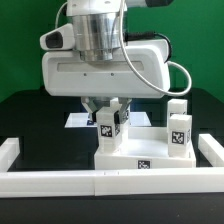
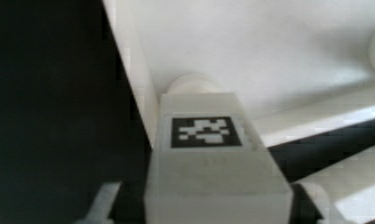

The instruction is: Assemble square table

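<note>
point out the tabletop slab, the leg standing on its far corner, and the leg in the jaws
tabletop slab (image 1: 140, 155), exterior view, front side face beside its tag
standing leg (image 1: 178, 128), exterior view, tagged front face
held leg (image 2: 205, 140), wrist view, tagged face between the jaws

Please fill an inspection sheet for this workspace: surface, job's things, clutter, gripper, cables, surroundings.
Surface: black table, bordered by white rails at the front and both sides.
Job's things: white square tabletop lies flat against the front rail; two tagged legs stand upright on it at the exterior view's right; a third tagged leg is in the gripper, over the tabletop.
Clutter: nothing seen.
Gripper: gripper shut on the third leg; the wrist view shows its fingers on both sides of the leg.
Cables: a grey cable loops beside the wrist at the exterior view's right.
Surroundings: green backdrop; the marker board partly shows behind the arm.
</note>
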{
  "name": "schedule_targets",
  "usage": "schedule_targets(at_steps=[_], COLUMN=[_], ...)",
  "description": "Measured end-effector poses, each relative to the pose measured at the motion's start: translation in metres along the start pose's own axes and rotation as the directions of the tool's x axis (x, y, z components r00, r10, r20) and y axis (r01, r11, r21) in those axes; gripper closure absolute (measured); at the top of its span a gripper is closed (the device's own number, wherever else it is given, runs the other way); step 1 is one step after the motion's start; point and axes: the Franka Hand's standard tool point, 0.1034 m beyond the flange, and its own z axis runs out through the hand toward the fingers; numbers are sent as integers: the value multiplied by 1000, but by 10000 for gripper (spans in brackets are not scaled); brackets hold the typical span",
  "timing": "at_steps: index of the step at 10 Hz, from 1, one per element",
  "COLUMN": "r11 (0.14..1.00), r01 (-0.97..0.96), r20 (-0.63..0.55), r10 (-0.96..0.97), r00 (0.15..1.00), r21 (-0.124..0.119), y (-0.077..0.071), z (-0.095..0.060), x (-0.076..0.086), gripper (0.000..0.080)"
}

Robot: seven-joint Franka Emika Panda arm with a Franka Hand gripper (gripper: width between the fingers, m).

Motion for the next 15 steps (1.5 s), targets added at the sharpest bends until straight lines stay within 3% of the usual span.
schedule_targets(at_steps=[6,9,11,13,15], r11=[870,864,899,934,995], r01=[-491,-502,-436,-355,-89], r20=[14,21,19,15,2], r10=[491,501,436,354,90], r00=[871,865,900,935,996], r21=[42,47,48,49,53], y=[-19,-23,-28,-33,-31], z=[3,3,3,3,3], x=[-7,-9,-11,-14,-13], gripper=[508,507,189,162,150])
